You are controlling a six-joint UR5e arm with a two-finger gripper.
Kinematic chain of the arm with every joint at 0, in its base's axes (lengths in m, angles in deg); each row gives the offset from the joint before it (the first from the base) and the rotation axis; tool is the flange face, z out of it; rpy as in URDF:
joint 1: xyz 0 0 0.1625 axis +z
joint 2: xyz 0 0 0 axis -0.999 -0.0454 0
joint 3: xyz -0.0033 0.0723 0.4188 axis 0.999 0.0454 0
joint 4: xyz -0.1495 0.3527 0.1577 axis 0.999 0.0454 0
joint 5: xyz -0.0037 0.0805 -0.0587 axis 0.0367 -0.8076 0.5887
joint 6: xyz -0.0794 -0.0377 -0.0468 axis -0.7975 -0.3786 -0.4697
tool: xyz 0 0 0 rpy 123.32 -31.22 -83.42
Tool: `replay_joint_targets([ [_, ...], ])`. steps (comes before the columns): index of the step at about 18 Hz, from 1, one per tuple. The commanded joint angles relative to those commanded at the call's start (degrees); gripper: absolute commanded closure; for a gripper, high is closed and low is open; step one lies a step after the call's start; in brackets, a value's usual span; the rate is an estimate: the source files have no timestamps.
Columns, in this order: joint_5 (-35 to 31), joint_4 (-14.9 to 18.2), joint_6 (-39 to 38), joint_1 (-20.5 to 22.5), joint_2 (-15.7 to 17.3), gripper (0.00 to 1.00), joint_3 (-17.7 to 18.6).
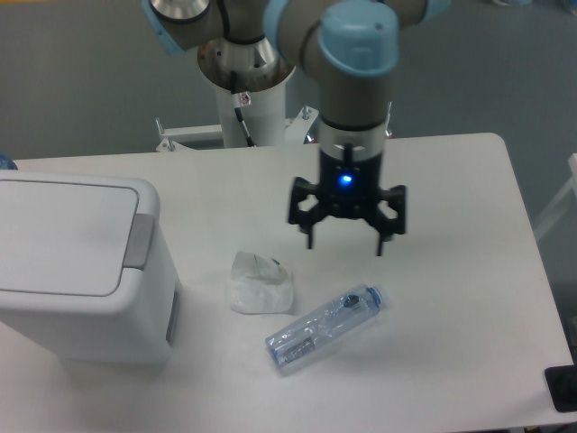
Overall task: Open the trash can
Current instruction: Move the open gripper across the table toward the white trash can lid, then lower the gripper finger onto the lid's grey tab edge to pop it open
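Your gripper (346,242) hangs above the table (451,298) with its fingers spread wide and nothing between them. A blue light glows on its body. The trash can (81,266) sits well off to the gripper's left in the picture, lid down; its far left side is cut off by the frame edge. Just below the gripper lie a clear plastic bottle (326,328) and a crumpled white wad (261,283), too blurred to identify.

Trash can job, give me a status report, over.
Gripper open, empty, above mid-table. Trash can at left, lid shut, untouched. Crumpled tissue and plastic bottle lie between them, low on the table, not blocking the lid.
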State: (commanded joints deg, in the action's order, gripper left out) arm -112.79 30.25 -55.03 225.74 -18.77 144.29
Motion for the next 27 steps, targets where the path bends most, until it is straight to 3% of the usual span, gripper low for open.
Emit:
replay_joint_targets([
  [6,5.54,-0.35,-10.72,-4.91,-0.17,0.00,-2.90],
  [11,6.16,-0.35,-17.50,-8.88,-0.35,0.00,-2.55],
  [27,3.26,-0.79,-17.85,-11.08,0.71,0.00,0.52],
])
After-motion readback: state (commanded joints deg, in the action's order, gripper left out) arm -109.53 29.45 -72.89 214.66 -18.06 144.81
